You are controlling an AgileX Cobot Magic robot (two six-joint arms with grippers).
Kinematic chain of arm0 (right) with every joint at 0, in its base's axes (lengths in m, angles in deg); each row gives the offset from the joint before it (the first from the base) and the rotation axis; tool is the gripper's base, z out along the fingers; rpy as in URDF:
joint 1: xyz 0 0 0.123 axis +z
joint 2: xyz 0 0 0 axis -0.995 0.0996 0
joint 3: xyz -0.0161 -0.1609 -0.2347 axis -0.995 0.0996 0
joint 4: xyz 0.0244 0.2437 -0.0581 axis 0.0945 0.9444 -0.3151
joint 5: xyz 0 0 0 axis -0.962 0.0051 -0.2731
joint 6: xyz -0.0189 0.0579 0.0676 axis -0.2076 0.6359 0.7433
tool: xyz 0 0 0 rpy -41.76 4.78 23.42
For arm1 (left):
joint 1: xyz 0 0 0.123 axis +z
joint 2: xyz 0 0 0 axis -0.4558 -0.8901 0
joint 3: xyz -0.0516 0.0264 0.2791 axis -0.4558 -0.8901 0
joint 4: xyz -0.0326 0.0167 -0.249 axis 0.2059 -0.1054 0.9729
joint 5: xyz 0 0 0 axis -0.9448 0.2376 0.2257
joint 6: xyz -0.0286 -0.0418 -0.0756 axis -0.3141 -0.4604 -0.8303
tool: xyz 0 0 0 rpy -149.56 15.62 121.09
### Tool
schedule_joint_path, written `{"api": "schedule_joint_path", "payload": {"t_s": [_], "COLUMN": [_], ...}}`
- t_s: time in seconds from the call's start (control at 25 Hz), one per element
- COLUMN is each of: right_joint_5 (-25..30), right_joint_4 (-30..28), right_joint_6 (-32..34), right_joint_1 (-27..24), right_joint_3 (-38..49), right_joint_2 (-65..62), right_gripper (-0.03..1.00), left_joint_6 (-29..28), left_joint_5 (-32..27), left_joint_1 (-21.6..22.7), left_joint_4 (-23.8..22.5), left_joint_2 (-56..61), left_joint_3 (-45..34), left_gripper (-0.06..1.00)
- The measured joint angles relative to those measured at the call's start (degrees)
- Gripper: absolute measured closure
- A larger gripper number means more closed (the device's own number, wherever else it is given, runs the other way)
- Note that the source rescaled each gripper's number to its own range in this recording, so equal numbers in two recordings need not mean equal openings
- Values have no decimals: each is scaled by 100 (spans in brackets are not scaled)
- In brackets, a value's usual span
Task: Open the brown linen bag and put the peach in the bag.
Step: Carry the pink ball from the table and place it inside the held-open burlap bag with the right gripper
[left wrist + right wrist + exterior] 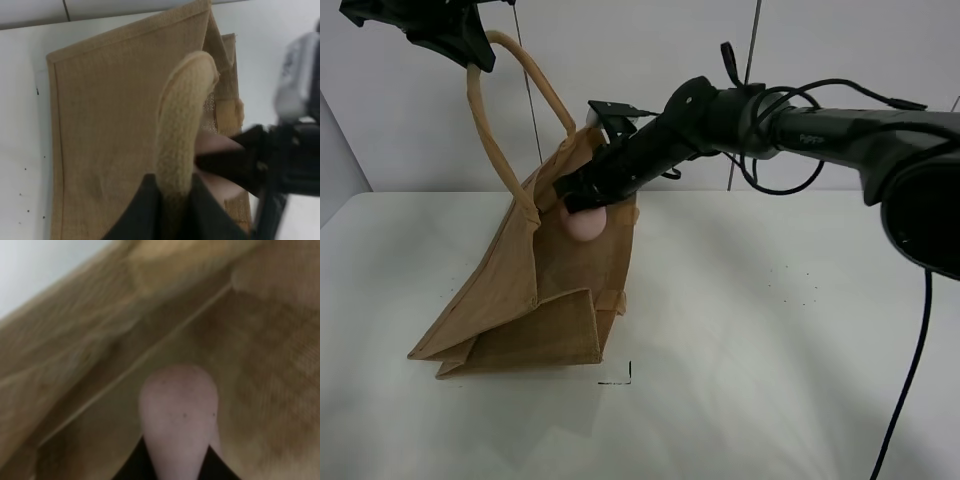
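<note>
The brown linen bag stands tilted on the white table, its mouth pulled up and open. My left gripper is shut on one beige loop handle and holds it high; in the left wrist view the handle runs between its jaws over the bag. My right gripper is shut on the peach at the bag's mouth. In the right wrist view the pink peach sits between the jaws, with the bag's inside around it.
The white table spreads to the right and front of the bag. A small black corner mark lies just in front of the bag. A grey wall stands behind. The right arm reaches across from the right.
</note>
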Motion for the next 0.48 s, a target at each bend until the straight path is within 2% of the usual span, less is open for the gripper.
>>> {"api": "schedule_joint_path", "payload": {"t_s": [0.32,0.36,0.4,0.48], "right_joint_5": [-90,-110,-153,-213], "right_joint_4": [-6,-34,-52,-76], "right_joint_6": [-11,-11,-11,-11], "right_joint_1": [265,273,277,277], "right_joint_3": [-425,-425,-425,-441], "right_joint_2": [668,675,675,675], "right_gripper": [96,93,85,58], "left_joint_6": [0,0,0,0], "left_joint_5": [5,5,5,5], "left_joint_1": [0,0,0,0], "left_joint_4": [-13,-18,-24,-24], "left_joint_2": [0,0,0,0], "left_joint_3": [0,0,-6,-6], "left_gripper": [94,94,94,94]}}
